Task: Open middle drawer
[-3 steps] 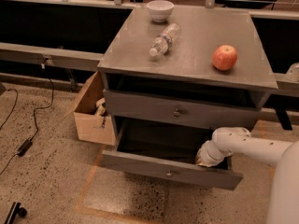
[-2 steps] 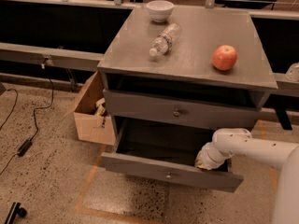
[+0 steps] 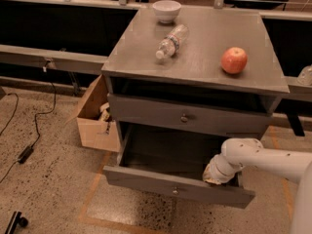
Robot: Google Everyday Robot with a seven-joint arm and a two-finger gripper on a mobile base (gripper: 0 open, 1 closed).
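The middle drawer [image 3: 146,179] of the grey cabinet stands pulled well out, its flat front carrying a small round knob [image 3: 174,190] and its dark inside showing. My gripper [image 3: 213,175] reaches in from the right on a white arm [image 3: 265,157] and sits at the inner side of the drawer front, right of the knob. The drawer above [image 3: 146,112] is shut, with its own knob [image 3: 184,117].
On the cabinet top [image 3: 204,67] lie a white bowl [image 3: 166,10], a plastic bottle [image 3: 171,41] on its side and a red apple [image 3: 234,60]. An open cardboard box [image 3: 95,116] stands against the cabinet's left side. A cable [image 3: 29,130] runs over the floor at left.
The middle drawer has slid further out toward the camera, and my gripper has come forward with it.
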